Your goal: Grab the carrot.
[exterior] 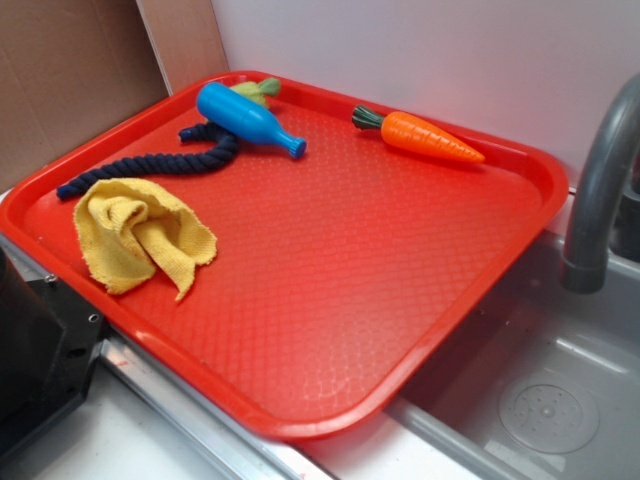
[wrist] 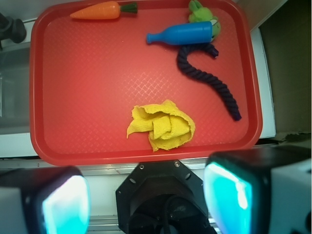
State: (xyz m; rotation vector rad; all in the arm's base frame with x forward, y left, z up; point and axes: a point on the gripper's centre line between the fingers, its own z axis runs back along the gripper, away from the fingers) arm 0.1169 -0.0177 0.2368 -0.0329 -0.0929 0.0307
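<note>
Carrot (wrist: 100,9): far edge of red tray (wrist: 97,83), against rim. My hand (wrist: 146,195): wide open, empty, well short. Risk: glossy taper slipping; rim blocking one finger.

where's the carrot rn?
The carrot lies at the far edge of the red tray in the exterior view, nearest the faucet, apart from the blue bottle toy; top-left in the wrist view.
</note>
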